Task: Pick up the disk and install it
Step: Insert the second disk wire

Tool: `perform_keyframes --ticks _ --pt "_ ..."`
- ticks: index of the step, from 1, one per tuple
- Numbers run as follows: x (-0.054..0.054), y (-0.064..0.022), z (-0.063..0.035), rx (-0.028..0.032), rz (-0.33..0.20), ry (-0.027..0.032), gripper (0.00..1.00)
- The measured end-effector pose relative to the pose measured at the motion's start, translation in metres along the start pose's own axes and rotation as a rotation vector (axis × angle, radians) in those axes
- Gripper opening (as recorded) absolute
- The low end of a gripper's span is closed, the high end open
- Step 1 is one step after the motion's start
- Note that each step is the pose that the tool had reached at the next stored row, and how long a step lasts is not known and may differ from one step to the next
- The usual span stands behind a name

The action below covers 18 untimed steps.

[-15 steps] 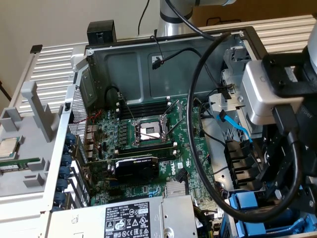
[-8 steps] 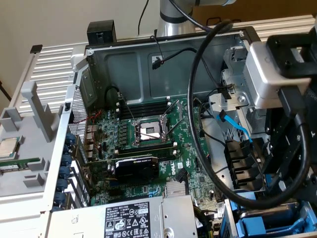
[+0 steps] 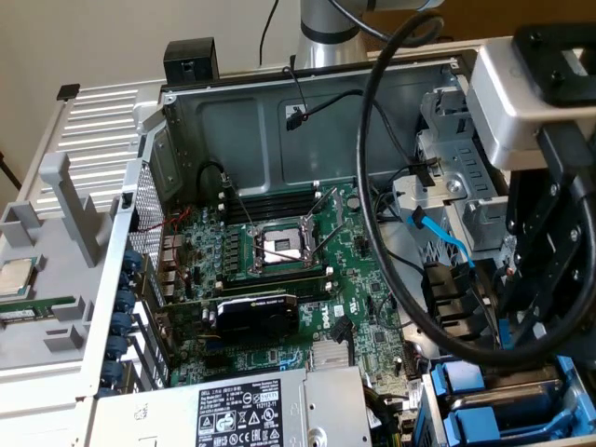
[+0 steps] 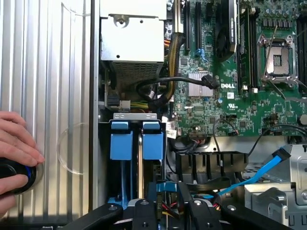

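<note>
Open computer case [image 3: 186, 121], lying flat, lid off. Motherboard [image 3: 279, 279] on its floor, with an open CPU socket [image 3: 279, 244] at centre and a black expansion card [image 3: 256, 317] at 6 o'clock of the socket in the exterior view. Grey power-supply box [image 3: 242, 410] with a printed label, at 6 o'clock of the board. Drive cage at 4 o'clock of the board, holding two blue carrier fronts side by side. The disk [image 4: 152, 143] stands on edge in this cage, its blue frame uppermost and a thin silver edge just beside it. Gripper [image 4: 168, 211], black, hangs directly over the cage, at 3 o'clock of the board in the exterior view [image 3: 540, 279]; whether it is parted or clamped on anything cannot be told. Blue data cable [image 3: 447, 247] lies near the gripper. A thick black cable [image 3: 372, 233] loops from the arm. A person's hand [image 4: 12, 163] rests on a round black button [image 4: 17, 175] on the ribbed metal surface beside the case.
</note>
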<state>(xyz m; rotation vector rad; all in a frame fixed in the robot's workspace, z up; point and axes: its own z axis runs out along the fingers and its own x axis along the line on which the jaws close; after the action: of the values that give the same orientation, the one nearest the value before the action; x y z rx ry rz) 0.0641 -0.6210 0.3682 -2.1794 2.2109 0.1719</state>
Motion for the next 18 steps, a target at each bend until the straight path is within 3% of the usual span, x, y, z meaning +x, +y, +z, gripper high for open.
perform_keyframes --ticks 7,18 --pt "-0.0002 -0.0083 -0.0006 -0.0015 0.0 0.0 0.31" --pt "-0.0002 -0.0089 -0.0007 -0.0022 0.0 0.0 0.31"
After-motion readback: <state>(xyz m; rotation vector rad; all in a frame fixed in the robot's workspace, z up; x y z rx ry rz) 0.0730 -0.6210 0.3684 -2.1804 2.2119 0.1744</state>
